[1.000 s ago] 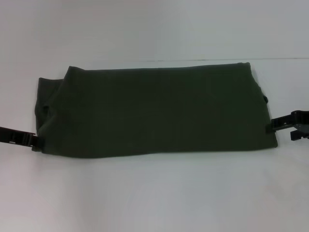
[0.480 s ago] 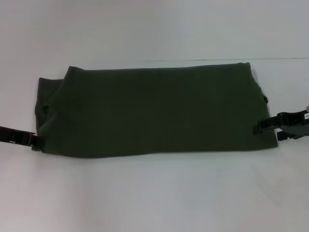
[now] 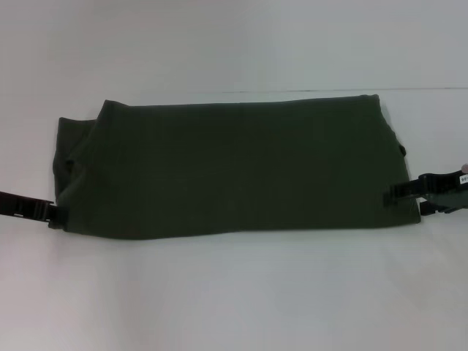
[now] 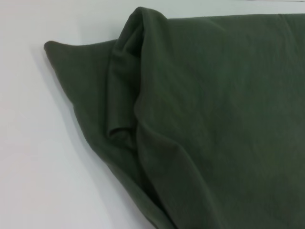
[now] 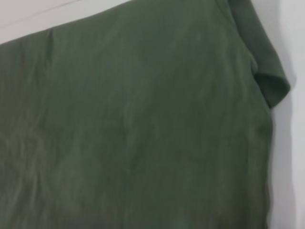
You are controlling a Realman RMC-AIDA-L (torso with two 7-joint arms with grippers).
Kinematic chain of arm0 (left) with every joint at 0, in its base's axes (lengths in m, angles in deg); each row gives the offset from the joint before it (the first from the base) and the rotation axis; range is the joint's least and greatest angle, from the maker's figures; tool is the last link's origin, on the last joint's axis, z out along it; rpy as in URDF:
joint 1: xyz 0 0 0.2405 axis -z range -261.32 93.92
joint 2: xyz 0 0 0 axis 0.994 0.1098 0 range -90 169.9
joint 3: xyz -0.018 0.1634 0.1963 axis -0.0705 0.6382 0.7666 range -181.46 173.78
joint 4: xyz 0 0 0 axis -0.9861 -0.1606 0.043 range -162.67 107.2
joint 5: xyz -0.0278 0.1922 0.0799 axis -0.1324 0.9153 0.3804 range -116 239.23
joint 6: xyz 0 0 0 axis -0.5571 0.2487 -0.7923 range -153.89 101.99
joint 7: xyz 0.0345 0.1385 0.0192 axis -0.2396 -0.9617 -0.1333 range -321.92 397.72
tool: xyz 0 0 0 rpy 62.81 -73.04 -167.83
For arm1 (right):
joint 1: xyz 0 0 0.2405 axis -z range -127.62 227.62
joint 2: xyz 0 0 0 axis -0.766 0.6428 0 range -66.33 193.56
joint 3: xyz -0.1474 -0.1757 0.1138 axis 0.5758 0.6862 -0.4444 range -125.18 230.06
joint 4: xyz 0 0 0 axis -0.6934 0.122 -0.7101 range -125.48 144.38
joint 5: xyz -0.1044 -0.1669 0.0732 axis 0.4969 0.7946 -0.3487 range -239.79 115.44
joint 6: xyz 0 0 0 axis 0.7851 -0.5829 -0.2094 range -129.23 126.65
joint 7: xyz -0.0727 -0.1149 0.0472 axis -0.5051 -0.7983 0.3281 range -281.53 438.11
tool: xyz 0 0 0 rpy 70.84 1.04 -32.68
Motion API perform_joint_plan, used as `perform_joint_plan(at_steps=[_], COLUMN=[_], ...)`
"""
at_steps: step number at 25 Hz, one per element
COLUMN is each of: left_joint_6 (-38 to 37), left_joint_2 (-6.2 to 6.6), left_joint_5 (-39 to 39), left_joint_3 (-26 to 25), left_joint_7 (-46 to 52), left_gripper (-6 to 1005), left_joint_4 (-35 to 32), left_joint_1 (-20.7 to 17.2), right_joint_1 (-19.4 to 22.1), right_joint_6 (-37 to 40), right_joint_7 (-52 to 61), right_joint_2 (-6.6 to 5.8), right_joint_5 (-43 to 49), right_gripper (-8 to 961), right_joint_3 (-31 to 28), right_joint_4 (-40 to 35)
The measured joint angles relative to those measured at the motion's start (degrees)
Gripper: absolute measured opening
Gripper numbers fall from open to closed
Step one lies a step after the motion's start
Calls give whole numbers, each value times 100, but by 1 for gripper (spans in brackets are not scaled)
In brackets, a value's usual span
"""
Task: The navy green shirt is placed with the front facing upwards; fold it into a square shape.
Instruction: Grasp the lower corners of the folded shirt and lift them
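Folded shirt (image 3: 234, 168) lies on the white table (image 3: 234, 292).
Left gripper (image 3: 50, 212) and right gripper (image 3: 398, 194) touch its near corners; finger grip unclear.

Right gripper (image 3: 395, 194), black, on the table's right side: a second ago its tips sat just off the right edge of the folded dark olive-green cotton shirt (image 3: 234, 168). They have since slid inward over that edge, onto the near right corner. In the last half second it edged slightly toward the near side.
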Motion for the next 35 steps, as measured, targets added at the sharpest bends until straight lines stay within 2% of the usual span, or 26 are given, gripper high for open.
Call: perform_joint_plan(at_steps=[9,32,35], left_joint_6=[0,-9,-10], left_joint_2=[0,0,0], left_joint_5=[0,-6,-8], left_joint_3=[0,0,0], left_joint_7=[0,-9,-9], left_gripper=[43,42,42], left_joint_4=[2,-8,-8], left_joint_1=[-6,0,-1], right_joint_1=[7,-25,-7], right_joint_6=[-47,-238,-248], right_joint_7=[-62,-91,-83], right_joint_2=[86,95,95], right_joint_5=[-3,3,6], right_gripper=[797,753,605], right_joint_3=[9,17,17], right_joint_4=[0,211,211])
